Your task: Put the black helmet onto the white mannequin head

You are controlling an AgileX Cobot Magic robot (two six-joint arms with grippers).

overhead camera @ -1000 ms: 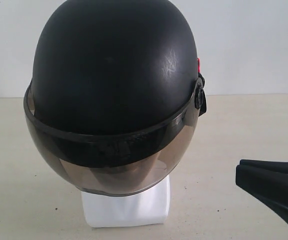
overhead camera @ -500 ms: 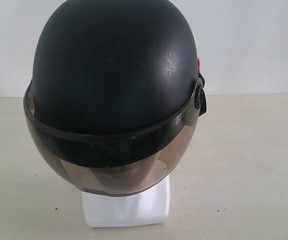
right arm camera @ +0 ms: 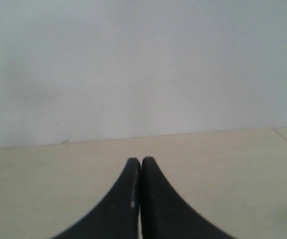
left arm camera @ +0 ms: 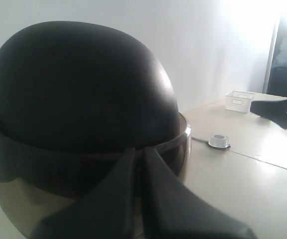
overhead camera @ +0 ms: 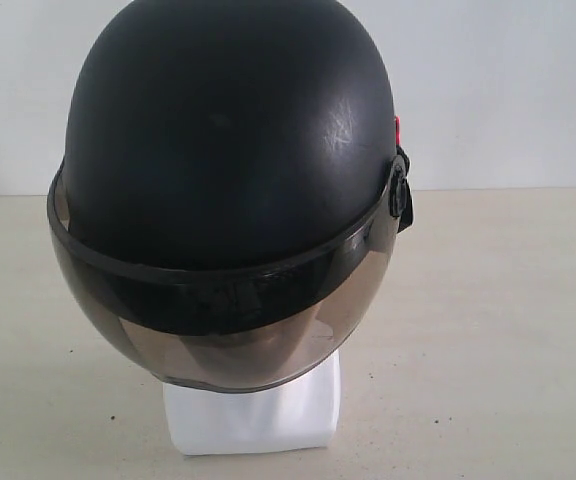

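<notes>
The black helmet (overhead camera: 228, 140) sits on the white mannequin head, its smoky visor (overhead camera: 218, 325) down over the face. Only the head's white neck and base (overhead camera: 253, 415) show plainly below the visor. Neither gripper appears in the exterior view. In the left wrist view my left gripper (left arm camera: 139, 149) is shut, its tips right at the helmet's (left arm camera: 78, 84) visor rim; I cannot tell whether they touch it. My right gripper (right arm camera: 141, 160) is shut with nothing in it, facing bare table and wall, away from the helmet.
The beige table (overhead camera: 488, 300) runs back to a white wall. In the left wrist view a small white basket (left arm camera: 239, 100) and a small round white object (left arm camera: 218, 141) lie on the table beyond the helmet, with dark equipment (left arm camera: 283, 107) farther off.
The black right gripper that showed at the lower right of the exterior view a second ago has drawn out of that view. Helmet and head have not moved.
</notes>
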